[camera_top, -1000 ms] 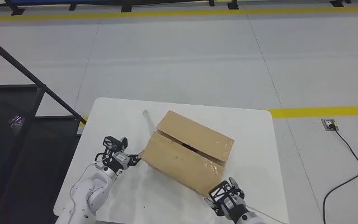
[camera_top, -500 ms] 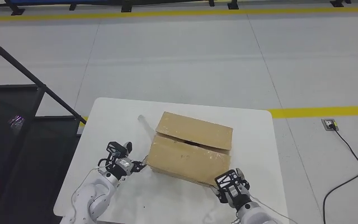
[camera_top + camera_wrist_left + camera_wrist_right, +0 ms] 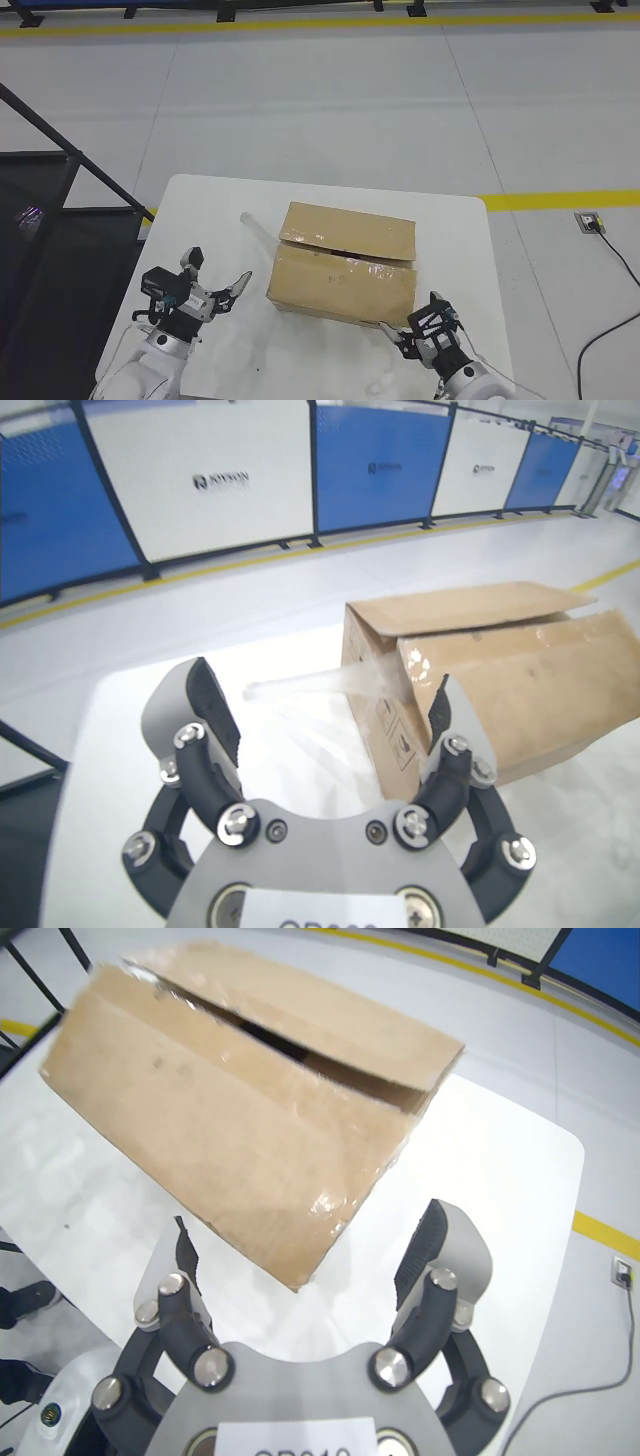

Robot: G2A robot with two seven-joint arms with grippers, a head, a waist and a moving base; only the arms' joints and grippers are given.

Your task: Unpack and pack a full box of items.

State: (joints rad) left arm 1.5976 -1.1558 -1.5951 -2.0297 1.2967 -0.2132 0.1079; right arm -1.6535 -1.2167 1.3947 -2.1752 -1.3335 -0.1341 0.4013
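You look to be at the opening step. The box (image 3: 345, 262) sits closed, its two top flaps down with a dark gap along the seam between them. A loose strip of clear tape (image 3: 310, 682) sticks out from the box's left end over the table (image 3: 200, 210).

Your next move probably calls for a fingertip under one flap edge at that seam, lifting while the box is kept from sliding.

The left gripper (image 3: 216, 271) is spread wide and holds nothing, raised and drawn back to the left of the box with the tape strip beyond its fingers. The right gripper (image 3: 415, 318) is also wide and empty, by the box's near right corner. It is not touching the cardboard.
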